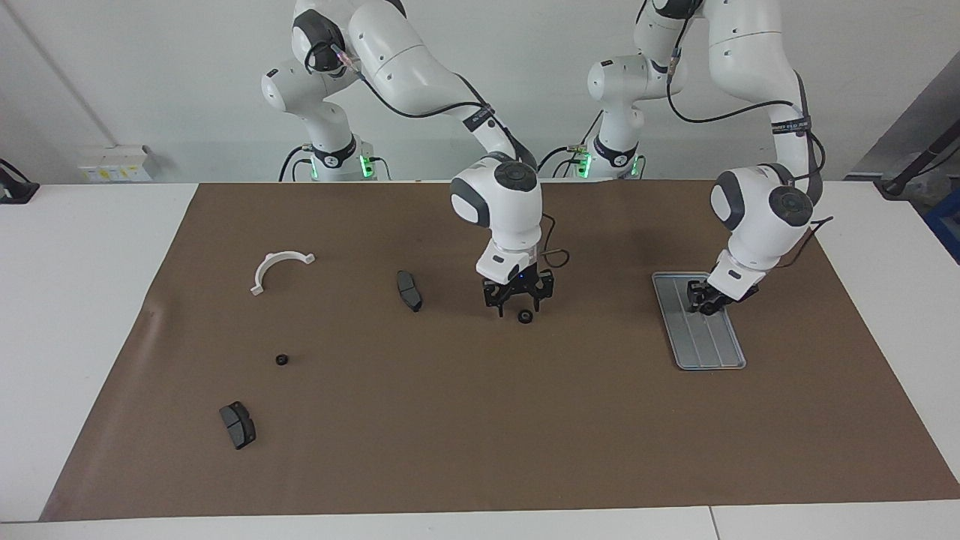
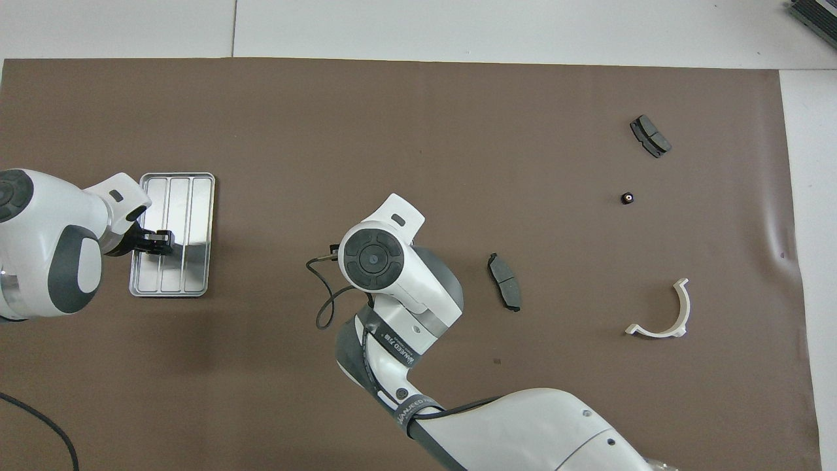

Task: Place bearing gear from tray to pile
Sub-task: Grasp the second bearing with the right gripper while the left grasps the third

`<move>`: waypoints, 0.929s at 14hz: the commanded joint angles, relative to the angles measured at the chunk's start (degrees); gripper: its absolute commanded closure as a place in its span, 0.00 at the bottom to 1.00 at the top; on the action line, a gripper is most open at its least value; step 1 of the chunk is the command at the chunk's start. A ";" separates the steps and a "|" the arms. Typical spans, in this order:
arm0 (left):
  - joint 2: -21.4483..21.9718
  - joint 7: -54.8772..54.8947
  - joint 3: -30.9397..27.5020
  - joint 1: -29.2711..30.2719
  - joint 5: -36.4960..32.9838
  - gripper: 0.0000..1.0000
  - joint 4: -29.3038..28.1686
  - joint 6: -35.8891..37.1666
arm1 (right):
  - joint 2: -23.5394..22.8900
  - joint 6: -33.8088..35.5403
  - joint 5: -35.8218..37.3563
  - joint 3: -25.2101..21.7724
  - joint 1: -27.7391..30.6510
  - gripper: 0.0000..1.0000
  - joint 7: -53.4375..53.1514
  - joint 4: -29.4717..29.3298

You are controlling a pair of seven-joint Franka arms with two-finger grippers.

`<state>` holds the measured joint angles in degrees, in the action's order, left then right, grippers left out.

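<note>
The right claw hangs low with fingers spread, a small black gear just below its tips, not gripped; a brake pad lies beside it. The left claw is over the tray; I cannot tell its opening or any hold.

overhead view: right claw and the gear beneath it hidden by its own wrist. left claw over the tray: any held part indiscernible.
</note>
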<state>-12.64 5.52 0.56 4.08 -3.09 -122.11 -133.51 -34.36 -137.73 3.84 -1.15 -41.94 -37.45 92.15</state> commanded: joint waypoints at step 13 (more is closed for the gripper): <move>1.04 -11.38 0.58 -6.96 -0.43 0.79 3.19 -0.35 | -1.85 -6.15 3.27 -0.17 0.19 0.48 -2.02 -0.13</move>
<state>-12.08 -0.56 1.59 0.88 -3.08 -119.69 -134.30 -35.54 -142.45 4.97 -1.33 -42.00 -37.47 92.17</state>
